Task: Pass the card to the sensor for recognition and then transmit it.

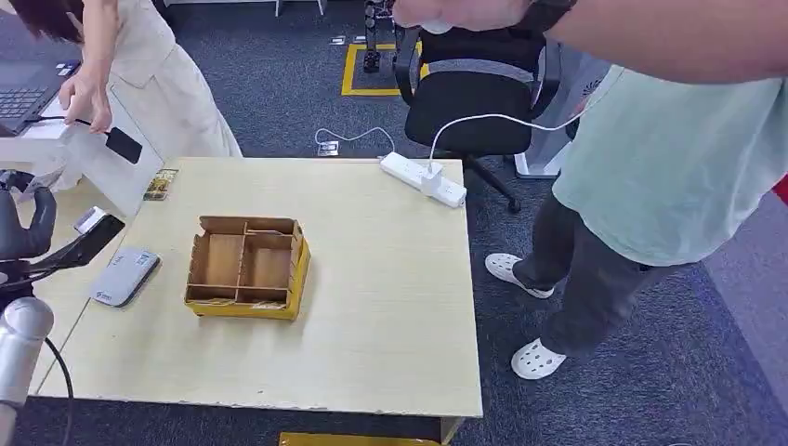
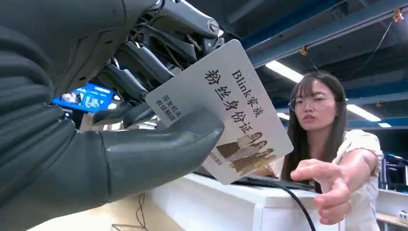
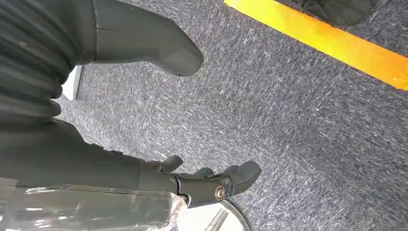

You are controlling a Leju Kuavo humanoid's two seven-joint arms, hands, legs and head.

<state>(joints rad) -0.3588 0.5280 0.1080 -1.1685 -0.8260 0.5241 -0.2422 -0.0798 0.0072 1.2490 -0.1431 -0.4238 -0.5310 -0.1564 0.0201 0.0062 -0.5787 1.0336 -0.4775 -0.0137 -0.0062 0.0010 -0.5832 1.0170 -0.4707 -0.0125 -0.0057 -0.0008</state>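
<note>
Table (image 1: 372, 316): one sensor (image 1: 124, 276) | left hand (image 2: 110, 144) pinches one card (image 2: 226, 110) | right hand (image 3: 144, 144) empty, fingers apart

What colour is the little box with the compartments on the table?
The box is light brown wood with a yellow base edge, clearest in the head view.

The flat white plastic card (image 2: 226, 113) carries black characters and a small group photo. At twelve o'clock, yellow floor tape (image 1: 358, 84) crosses speckled grey carpet (image 1: 279, 84).
</note>
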